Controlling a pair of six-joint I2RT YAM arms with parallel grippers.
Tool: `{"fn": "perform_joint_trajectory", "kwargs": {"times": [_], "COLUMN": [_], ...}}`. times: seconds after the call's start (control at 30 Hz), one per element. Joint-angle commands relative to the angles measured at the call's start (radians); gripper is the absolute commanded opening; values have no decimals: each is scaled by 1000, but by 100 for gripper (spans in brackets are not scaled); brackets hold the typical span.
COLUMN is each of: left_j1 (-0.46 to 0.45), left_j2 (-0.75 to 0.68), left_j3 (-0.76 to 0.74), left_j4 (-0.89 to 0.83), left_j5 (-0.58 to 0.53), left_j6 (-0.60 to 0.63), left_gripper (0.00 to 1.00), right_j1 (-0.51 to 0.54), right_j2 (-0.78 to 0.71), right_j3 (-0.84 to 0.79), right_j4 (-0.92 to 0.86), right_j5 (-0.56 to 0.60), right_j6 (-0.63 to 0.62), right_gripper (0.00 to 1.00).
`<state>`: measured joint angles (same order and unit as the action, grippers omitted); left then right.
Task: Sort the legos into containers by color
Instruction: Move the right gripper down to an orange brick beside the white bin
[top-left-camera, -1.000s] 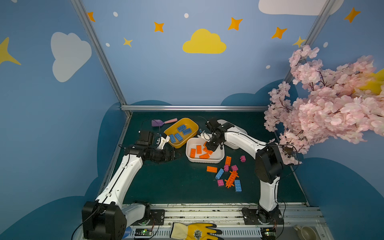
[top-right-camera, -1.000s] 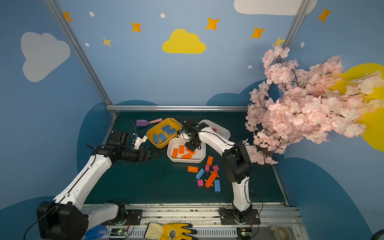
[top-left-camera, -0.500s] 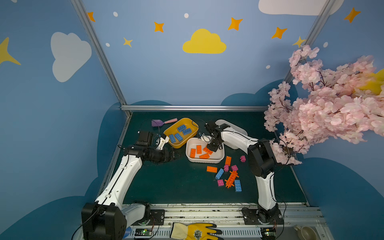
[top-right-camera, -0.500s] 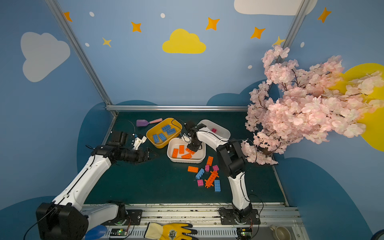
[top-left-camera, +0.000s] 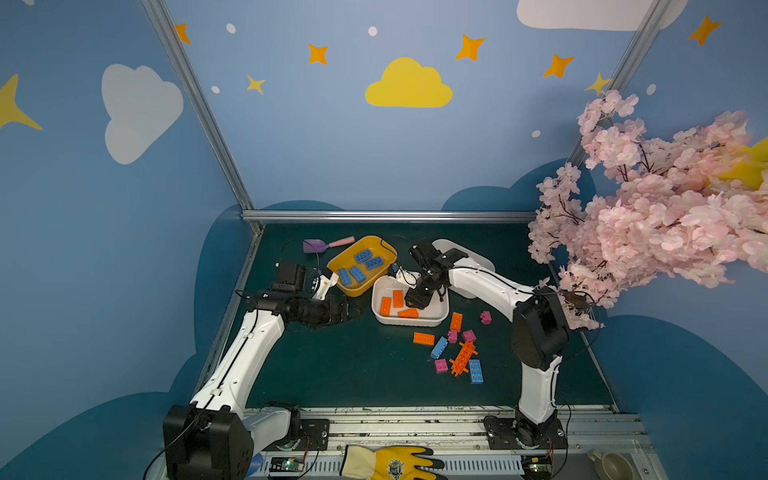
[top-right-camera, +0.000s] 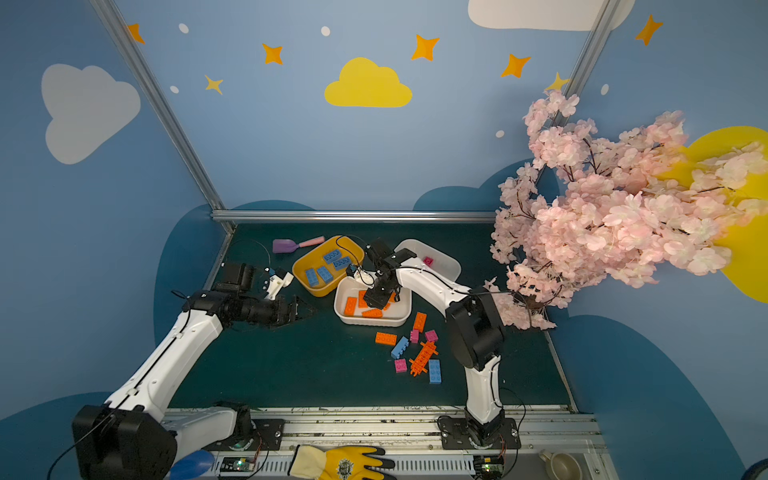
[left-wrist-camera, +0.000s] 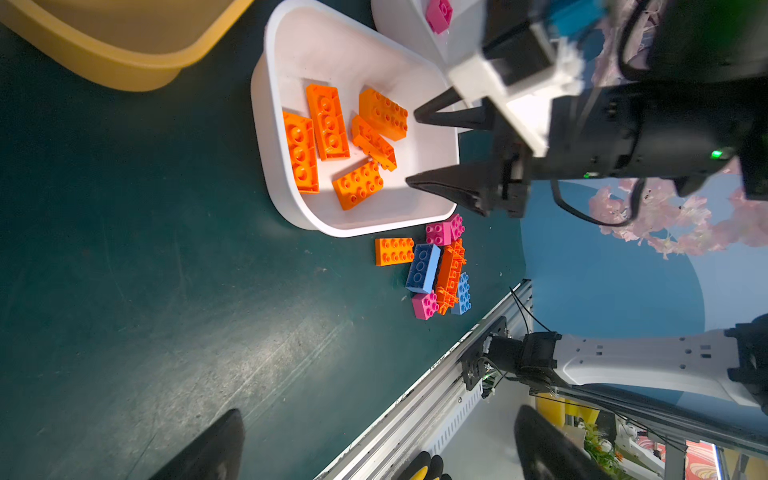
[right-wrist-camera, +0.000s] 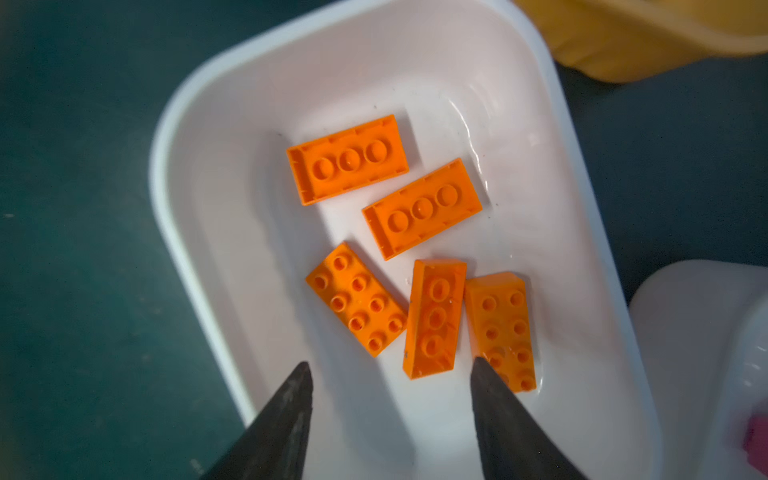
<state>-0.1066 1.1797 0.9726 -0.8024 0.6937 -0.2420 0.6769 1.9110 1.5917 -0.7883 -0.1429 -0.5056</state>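
Right claw (right-wrist-camera: 390, 365): mine hung partly spread, empty, over the white tub (right-wrist-camera: 199, 124).
Orange bricks (right-wrist-camera: 347, 160): five lay inside that tub.
Blue bricks (top-left-camera: 363, 255): four lay in the yellow tub (top-left-camera: 384, 249).
Left claw (left-wrist-camera: 380, 411): mine stood wide, empty, above the counter (left-wrist-camera: 166, 291).
Loose bricks (top-left-camera: 423, 338): scattered on the counter beside the white tub.

High top views look down; close wrist views share nearer white tub (right-wrist-camera: 232, 124).

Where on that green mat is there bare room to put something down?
The widest bare patch of mat lies between the left arm, the front rail and the loose bricks. Crowded: the back middle, where three tubs bunch up, with the right gripper over one.
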Motion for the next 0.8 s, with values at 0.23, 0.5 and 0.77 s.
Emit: {"fn": "perform_joint_trajectory", "kwargs": {"times": [0.23,0.5,0.77], "left_j1": [4,4,4], "left_j2": [-23,-37,-41], "left_j3": [-17,-36,-38], "left_j4": [5,23,25], "left_j5": [38,44,40], "left_j6": [3,-12,-15], "left_gripper": [100,100,100], "right_j1": [49,120,161], "right_j2": [-306,-344,-245], "right_j3": [-336,-531,-549], "right_j4": [-66,64,195], "right_j5": [37,116,216], "right_j6": [27,28,32], "right_gripper": [65,66,65]}}
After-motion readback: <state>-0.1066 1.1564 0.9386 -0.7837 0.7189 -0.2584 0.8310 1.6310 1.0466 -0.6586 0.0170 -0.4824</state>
